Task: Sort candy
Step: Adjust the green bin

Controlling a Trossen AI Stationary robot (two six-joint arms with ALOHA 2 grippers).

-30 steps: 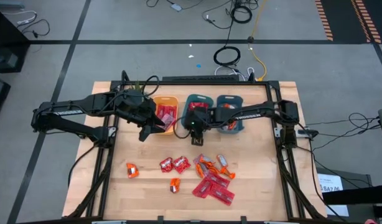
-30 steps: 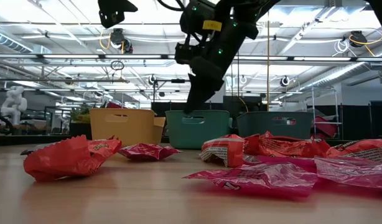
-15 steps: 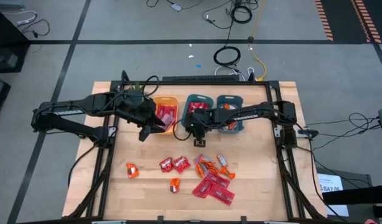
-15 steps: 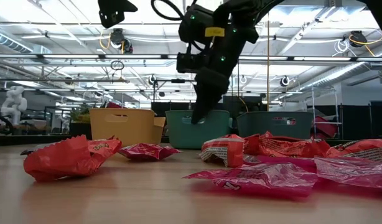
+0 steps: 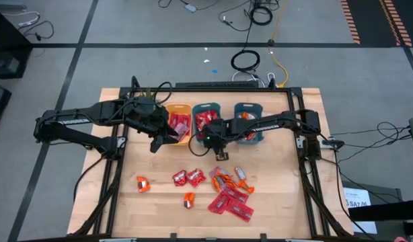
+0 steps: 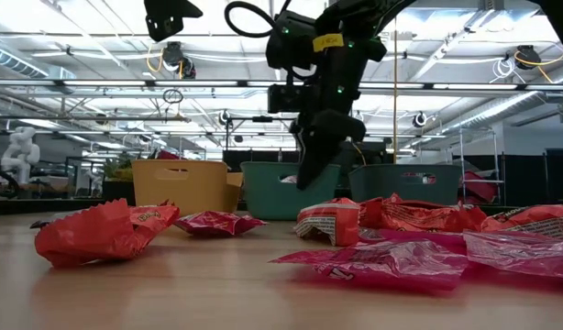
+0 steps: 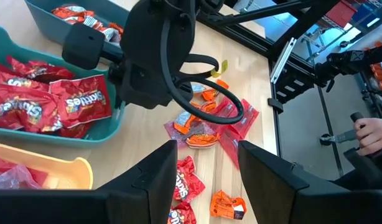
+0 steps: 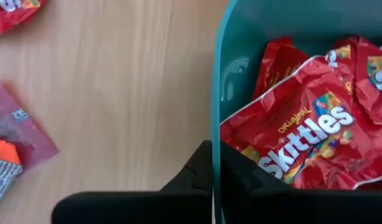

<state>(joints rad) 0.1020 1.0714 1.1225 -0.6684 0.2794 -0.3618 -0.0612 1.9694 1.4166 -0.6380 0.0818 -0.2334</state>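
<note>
**Change of state.** On the table point(image 5: 146, 202) I have two arms at the row of three bins. The right arm has drawn back from above the middle teal bin point(image 5: 196, 117) toward the front of the table. The right gripper point(image 5: 218, 142) now straddles that bin's rim. A second ago its fingers stood apart; now they are closed on the bin's wall, as the right wrist view confirms point(image 8: 216, 165). The red packets point(image 8: 303, 137) lie inside the middle teal bin, clear of the gripper. I judge that one drop is complete and the right gripper must open before another pick.

The left gripper point(image 5: 156, 143) has not moved. It waits beside the front of the yellow bin point(image 5: 179, 107), fingers apart and empty point(image 7: 206, 168).

**Remaining work.** The loose candy point(image 5: 227, 195) lies near the front of the table, well apart from the bins: a cluster of pinkish flat packets, two red square packets point(image 5: 188, 177) and two orange pieces point(image 5: 142, 183) set off to the left. I judge the sort to be well short of finished.

**Limits of view.**
- The right arm covers much of the far teal bin point(image 5: 249, 107) from above; the left wrist view shows only a corner of it, with orange-and-red pieces inside.
- The low view shows bin walls only, not their contents.
- In the cluster, packets overlap, so I cannot count them.
- A person's hand point(image 7: 371, 130) shows at the edge of the left wrist view, cut off.
</note>
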